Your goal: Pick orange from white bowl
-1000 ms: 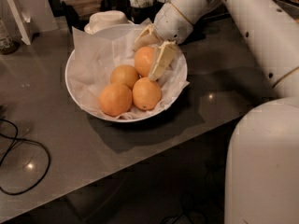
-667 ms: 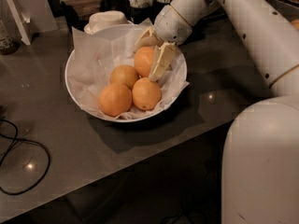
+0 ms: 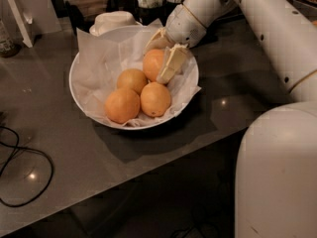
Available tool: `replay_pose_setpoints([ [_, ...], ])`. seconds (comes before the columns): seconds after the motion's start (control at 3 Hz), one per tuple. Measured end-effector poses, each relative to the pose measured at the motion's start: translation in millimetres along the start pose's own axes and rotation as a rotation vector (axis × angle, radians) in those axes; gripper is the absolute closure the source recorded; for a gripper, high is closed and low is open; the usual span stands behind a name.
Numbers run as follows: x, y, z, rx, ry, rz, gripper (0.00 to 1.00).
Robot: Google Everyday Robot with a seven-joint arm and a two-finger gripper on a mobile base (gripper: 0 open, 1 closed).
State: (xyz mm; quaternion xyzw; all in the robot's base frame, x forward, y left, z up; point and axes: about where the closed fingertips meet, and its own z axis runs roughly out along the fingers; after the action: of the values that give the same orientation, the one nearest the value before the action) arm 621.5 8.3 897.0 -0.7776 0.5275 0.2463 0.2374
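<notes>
Gripper: the gripper (image 3: 162,52) is over the far right part of the white bowl (image 3: 74,90), lowered around the orange (image 3: 152,63).
Gripper state: apart, with the orange between. One cream finger (image 3: 171,63) slants down along the fruit's right side, and the other shows at its far edge.
Orange: sits in the bowl, farthest of the four fruits, resting on the paper lining (image 3: 99,58) and just behind the middle orange (image 3: 132,80).
Other fruit: the middle orange touches the near-right orange (image 3: 155,99) and the near-left orange (image 3: 122,105). These three are bunched together toward the near side of the bowl.
White bowl: wide and shallow, standing on the counter (image 3: 59,148) left of centre. Its crinkled paper rises above the rim at the far left and spills over the right edge.
Arm: the white arm (image 3: 262,29) reaches in from the far right and slopes down to the gripper.
Robot body: a large white rounded body (image 3: 277,177) fills the near right corner.
Domed dish: a cream-white domed dish (image 3: 115,21) stands just beyond the bowl's far rim.
Cable: a black cable (image 3: 25,167) loops on the counter at the near left, well apart from the bowl.
</notes>
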Motion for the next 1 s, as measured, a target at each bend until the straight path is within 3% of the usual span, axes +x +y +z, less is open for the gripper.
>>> replay_pose_setpoints([
  [0.33, -0.6, 0.1, -0.9, 0.000, 0.000, 0.000, 0.45],
  [1.0, 5.4, 5.9, -2.0, -0.013, 0.026, 0.019, 0.15],
])
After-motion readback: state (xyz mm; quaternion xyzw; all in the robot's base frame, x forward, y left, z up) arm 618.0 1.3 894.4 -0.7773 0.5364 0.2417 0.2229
